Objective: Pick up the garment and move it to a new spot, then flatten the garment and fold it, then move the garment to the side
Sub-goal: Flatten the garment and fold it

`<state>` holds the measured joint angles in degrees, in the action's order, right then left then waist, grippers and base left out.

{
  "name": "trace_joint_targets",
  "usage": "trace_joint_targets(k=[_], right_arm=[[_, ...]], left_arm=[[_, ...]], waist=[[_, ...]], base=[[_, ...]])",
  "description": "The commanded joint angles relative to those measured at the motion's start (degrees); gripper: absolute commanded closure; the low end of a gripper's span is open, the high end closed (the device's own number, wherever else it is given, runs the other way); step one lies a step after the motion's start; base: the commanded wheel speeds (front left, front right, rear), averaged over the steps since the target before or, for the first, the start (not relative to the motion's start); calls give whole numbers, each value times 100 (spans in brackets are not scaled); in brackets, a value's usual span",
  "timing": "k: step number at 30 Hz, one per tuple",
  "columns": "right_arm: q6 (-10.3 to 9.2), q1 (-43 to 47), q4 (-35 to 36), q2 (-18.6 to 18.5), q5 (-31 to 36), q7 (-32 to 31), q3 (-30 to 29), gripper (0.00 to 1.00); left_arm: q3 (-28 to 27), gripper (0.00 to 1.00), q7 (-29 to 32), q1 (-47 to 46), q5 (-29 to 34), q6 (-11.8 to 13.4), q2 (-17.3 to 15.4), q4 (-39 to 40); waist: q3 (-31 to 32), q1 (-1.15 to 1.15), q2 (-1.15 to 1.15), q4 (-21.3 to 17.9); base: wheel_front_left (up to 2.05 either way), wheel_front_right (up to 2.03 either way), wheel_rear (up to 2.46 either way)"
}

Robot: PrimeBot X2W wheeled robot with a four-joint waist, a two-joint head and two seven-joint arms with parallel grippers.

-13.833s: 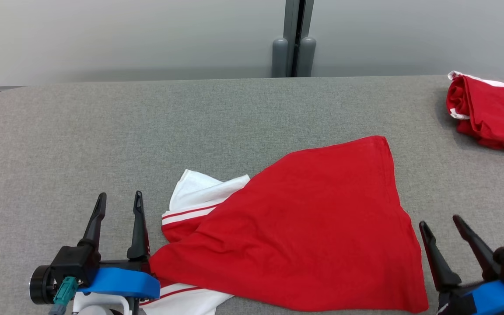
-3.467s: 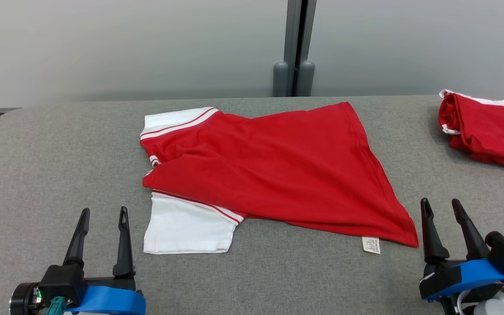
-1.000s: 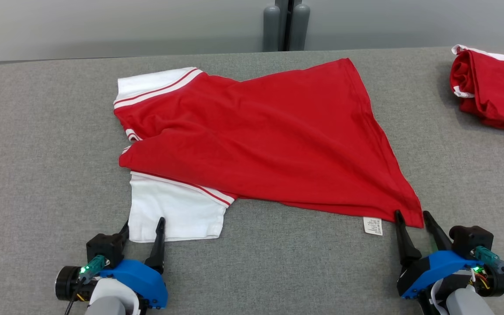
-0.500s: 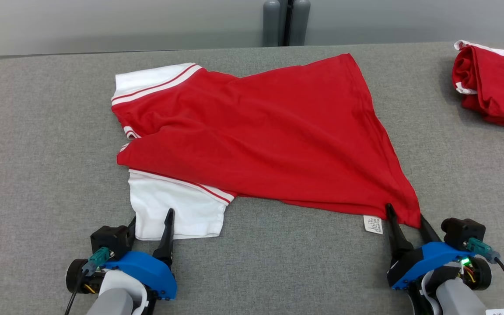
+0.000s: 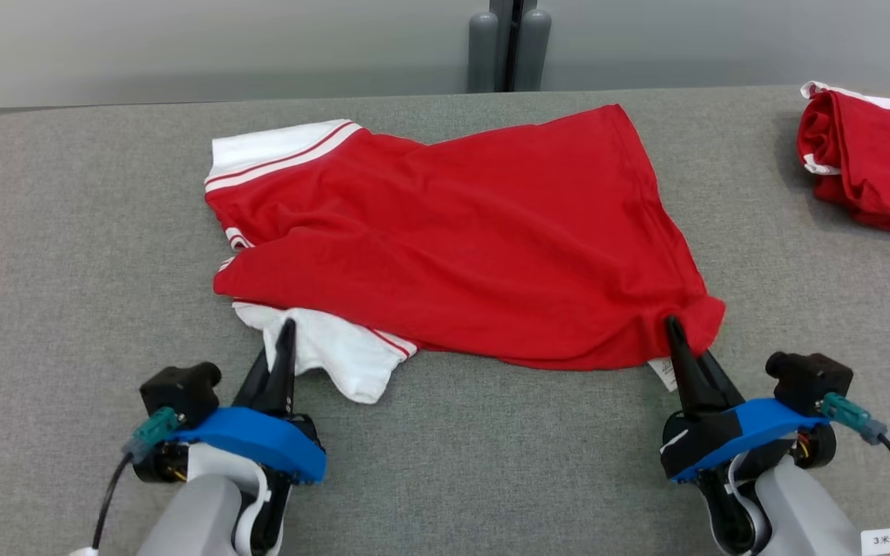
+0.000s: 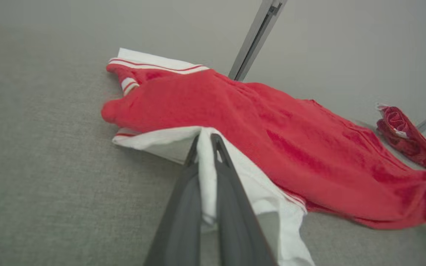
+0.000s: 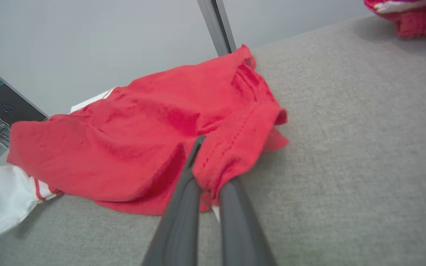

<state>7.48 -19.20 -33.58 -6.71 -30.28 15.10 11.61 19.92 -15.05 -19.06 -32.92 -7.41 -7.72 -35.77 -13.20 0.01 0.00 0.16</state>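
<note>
Left gripper (image 5: 285,328), at the lower left of the head view, is closed tight on the near white sleeve (image 5: 337,351) of the red short-sleeved cloth shirt with white, red-striped sleeves (image 5: 476,232). The left wrist view shows white cloth pinched between its two dark fingers and bunched up off the surface. Right gripper (image 5: 674,328), at the lower right, is likewise clamped on the shirt's near right hem corner (image 5: 700,320), with red fabric gathered around the fingertips and a small white care label (image 5: 660,372) hanging just beside them. The shirt lies spread across the middle of the grey fabric-covered tabletop (image 5: 66,270), its other white sleeve (image 5: 275,147) toward the far left. A second red-and-white garment (image 5: 870,170) sits folded in a bundle at the far right edge, well apart from the shirt.
</note>
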Motion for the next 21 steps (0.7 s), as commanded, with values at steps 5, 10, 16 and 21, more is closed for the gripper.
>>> trace_joint_targets(k=[5,10,16,21], right_arm=[[3,-76,682,-206,39,5,-51,100],[3,-688,979,-438,-23,4,-21,100],[3,-2222,675,-661,-326,-119,180,100],[3,-3884,59,-678,-620,-527,192,100]], left_arm=[[-303,100,-15,-400,-266,-11,-139,602],[-270,100,-15,-1124,-384,-10,-420,924],[-17,100,131,-2684,-447,-10,-887,788],[33,100,415,-4283,-610,-10,-1045,423]], waist=[[17,-1,0,-13],[-109,-1,0,-60],[-490,-1,0,-134],[-1059,-1,0,-152]], base=[[0,0,0],[0,0,0],[0,0,0],[0,0,0]])
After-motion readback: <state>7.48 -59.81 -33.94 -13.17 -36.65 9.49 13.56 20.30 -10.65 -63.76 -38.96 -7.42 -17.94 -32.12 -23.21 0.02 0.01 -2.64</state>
